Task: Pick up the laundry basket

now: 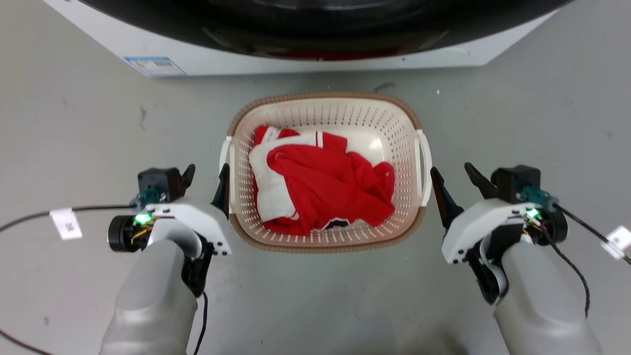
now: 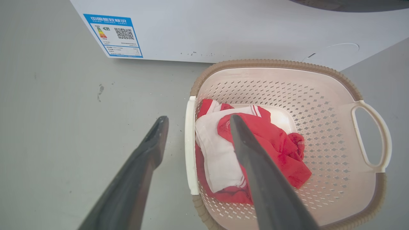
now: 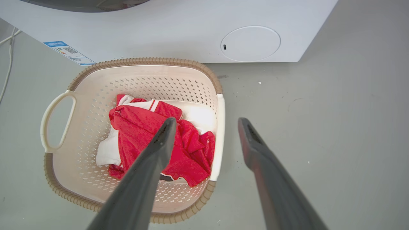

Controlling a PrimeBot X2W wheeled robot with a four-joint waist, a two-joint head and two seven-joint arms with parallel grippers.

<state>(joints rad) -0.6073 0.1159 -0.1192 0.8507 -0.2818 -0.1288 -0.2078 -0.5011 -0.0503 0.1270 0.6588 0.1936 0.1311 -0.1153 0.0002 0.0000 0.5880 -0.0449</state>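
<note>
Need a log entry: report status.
Left gripper and right gripper open, flanking laundry basket. Basket on floor, clothes inside. Washing machine beyond, not blocking.

A scuffed grey floor (image 1: 74, 128) carries a cream laundry basket (image 1: 405, 148) at centre, with a white washing machine (image 1: 236, 61) standing just beyond on its far side.

Left forearm (image 1: 148, 293) and right forearm (image 1: 542, 296) cased in pale grey, white wrist shells (image 1: 197, 217) studded with dark screws (image 1: 217, 242), green lights (image 1: 143, 218), black cables (image 1: 29, 216) tagged with white labels (image 1: 65, 223), left claw (image 1: 207, 178) and right claw (image 1: 451, 176) fingered long, dark, tapered
</note>
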